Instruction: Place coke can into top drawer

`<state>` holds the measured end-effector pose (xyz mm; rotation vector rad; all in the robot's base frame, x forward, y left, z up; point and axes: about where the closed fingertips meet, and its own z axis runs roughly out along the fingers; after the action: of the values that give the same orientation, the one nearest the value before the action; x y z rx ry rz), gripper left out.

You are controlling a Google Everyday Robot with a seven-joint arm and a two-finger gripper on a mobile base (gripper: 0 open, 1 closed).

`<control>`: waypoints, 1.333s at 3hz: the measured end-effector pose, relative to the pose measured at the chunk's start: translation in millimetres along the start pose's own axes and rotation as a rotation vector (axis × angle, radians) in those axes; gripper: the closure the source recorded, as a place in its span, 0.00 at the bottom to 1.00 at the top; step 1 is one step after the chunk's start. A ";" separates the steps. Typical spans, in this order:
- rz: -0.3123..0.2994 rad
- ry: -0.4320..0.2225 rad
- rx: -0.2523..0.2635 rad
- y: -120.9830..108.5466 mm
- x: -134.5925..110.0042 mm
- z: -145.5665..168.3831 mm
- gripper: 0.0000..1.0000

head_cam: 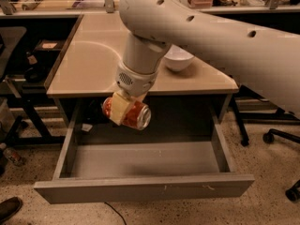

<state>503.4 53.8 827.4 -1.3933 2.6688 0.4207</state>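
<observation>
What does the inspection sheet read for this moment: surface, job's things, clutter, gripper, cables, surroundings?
Surface: beige tabletop, with one bowl on its right side.
Job's things: coke can on its side, held in the air above the top drawer, which is pulled open; the can is not yet inside.
Clutter: white bowl on the tabletop.
Gripper: gripper just below the tabletop's front edge, over the drawer's rear left, fingers shut on the can.
Cables: dark cable on the floor under the drawer front.
Surroundings: chair caster at right, shoe bottom left, back bench with assorted items.
</observation>
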 end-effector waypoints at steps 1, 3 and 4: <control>0.061 -0.008 -0.058 20.3 8.6 31.6 1.00; 0.102 -0.014 -0.126 39.9 0.8 90.9 1.00; 0.093 -0.029 -0.163 49.8 -11.3 108.9 1.00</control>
<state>465.2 121.2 735.4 -1.2940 2.7377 0.6756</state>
